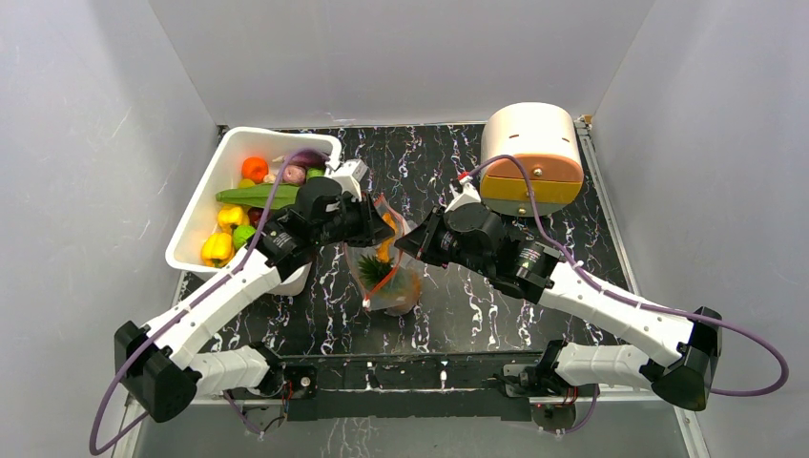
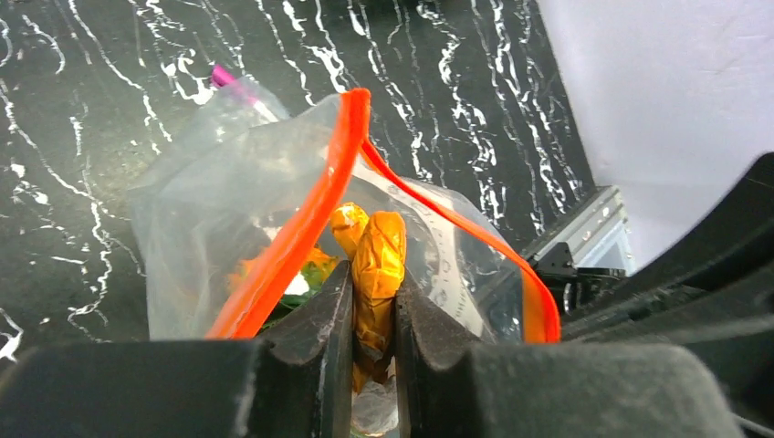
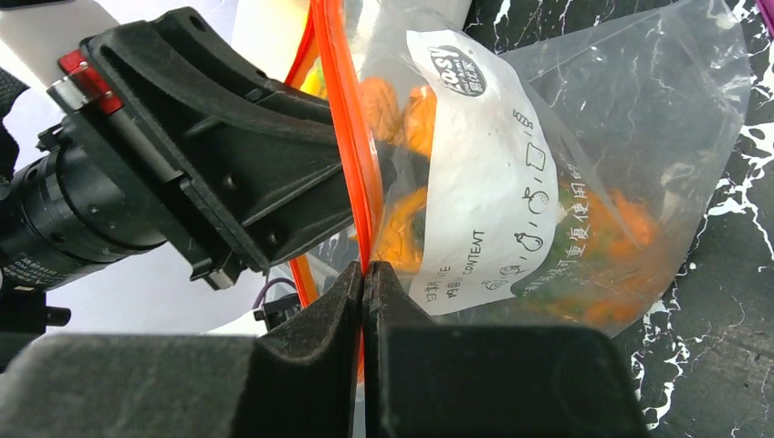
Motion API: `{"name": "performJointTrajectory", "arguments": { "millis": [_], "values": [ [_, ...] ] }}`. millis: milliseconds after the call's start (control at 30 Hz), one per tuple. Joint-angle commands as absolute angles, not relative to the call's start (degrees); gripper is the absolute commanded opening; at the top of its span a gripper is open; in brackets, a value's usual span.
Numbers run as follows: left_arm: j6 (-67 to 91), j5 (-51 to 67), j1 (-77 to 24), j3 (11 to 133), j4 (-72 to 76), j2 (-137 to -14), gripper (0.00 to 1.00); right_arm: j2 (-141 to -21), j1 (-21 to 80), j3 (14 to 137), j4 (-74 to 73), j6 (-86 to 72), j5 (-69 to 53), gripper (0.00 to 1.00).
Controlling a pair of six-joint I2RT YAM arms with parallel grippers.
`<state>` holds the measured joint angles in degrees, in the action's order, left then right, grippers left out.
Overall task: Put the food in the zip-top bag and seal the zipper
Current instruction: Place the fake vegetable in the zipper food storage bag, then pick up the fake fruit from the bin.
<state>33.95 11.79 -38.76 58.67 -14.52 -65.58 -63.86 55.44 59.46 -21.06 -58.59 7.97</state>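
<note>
So my left end effector (image 2: pixel 374 301) is clamped on an orange toy piece (image 2: pixel 379 260), lumpy and kind of waxy looking, squeezed between both fingers. It sits right at the mouth of the bag (image 2: pixel 210 210), between the two halves of the zipper (image 2: pixel 310 214), which are spread apart, so the bag is wide open. I honestly can't tell if the piece is past the rim or just level with it. My right end effector (image 3: pixel 365 283) is pinched tight on one zipper strip and holds that edge up; the jaws look fully together with only the thin orange-red strip between them. The bag is in the middle of the black marbled worktop (image 1: pixel 477 305), between my two arms, mouth toward the back. Its bottom slumps toward me with some orange and green food (image 3: pixel 621 228) already inside. A white printed label (image 3: pixel 484 182) on the clear plastic faces my right wrist camera. Off to the left is the white tub (image 1: pixel 196 205), with my left arm reaching over its near corner. There's a bunch of toy produce (image 1: pixel 234 218) in it: yellow, green, orange and a long green one. A round cream and orange container (image 1: pixel 529 143) is at the back right, well apart from the bag.
</note>
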Motion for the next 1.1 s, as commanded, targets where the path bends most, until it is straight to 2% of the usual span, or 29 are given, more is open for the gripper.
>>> {"name": "performJointTrajectory", "arguments": {
  "millis": [0, 133, 233, 467, 667, 900, 1067],
  "values": [
    [31.74, 6.71, -39.82, 63.28, -17.03, -66.15, 0.19, -62.4, 55.42, 61.88, -16.58, -58.45, 7.67, 0.0],
    [31.76, 8.3, -40.15, 64.76, -17.25, -66.47, 0.45, -62.46, 55.46, 61.66, -16.27, -58.32, 7.41, 0.0],
    [32.19, 9.22, -40.17, 66.24, -18.33, -65.77, 0.55, -62.4, 55.45, 61.61, -16.24, -58.04, 7.49, 0.0],
    [30.72, 5.4, -40.17, 70.09, -23.4, -61.33, 0.59, -61.29, 55.46, 61.63, -18.34, -56.73, 9.38, 0.0],
    [27.23, -4.75, -40.17, 72.28, -30.28, -59.23, 0.63, -59.67, 55.43, 60.39, -18.75, -56.6, 9.62, 0.0],
    [24.29, -22.73, -40.17, 74.24, -35.07, -59.77, 0.79, -58.16, 55.45, 59.15, -19.8, -56.68, 9.3, 0.0],
    [23.16, -30.21, -39.73, 73.56, -33.78, -61.5, 0.84, -57.42, 55.46, 58.52, -19.92, -56.62, 9.12, 0.0]
  ]
}}
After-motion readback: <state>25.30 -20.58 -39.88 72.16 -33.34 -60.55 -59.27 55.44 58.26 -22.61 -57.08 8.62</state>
